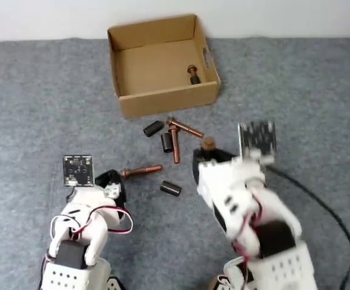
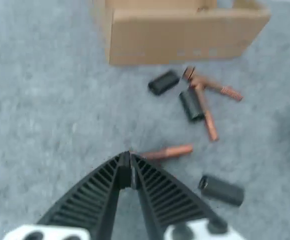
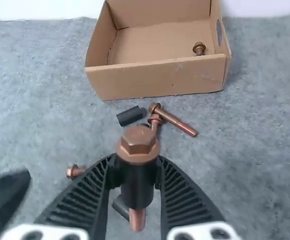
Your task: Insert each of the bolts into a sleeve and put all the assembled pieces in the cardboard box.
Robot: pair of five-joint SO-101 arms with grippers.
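Note:
My right gripper [image 3: 135, 167] is shut on a black sleeve with a copper bolt [image 3: 138, 143] through it, held upright above the carpet; from above this gripper [image 1: 206, 154] is right of the loose parts. My left gripper [image 2: 130, 162] is shut and holds nothing. Its tips sit just short of a loose bolt [image 2: 167, 151] [image 1: 142, 171]. Two crossed bolts [image 1: 178, 136] and three loose sleeves [image 1: 153, 128] [image 1: 166, 142] [image 1: 171, 188] lie in front of the cardboard box [image 1: 169, 99]. One assembled piece [image 1: 193, 74] rests inside the box.
Grey carpet covers the table. The box stands at the far middle, its open top facing up. A black cable [image 1: 320, 205] trails on the right. Bare carpet lies to the far left and far right of the box.

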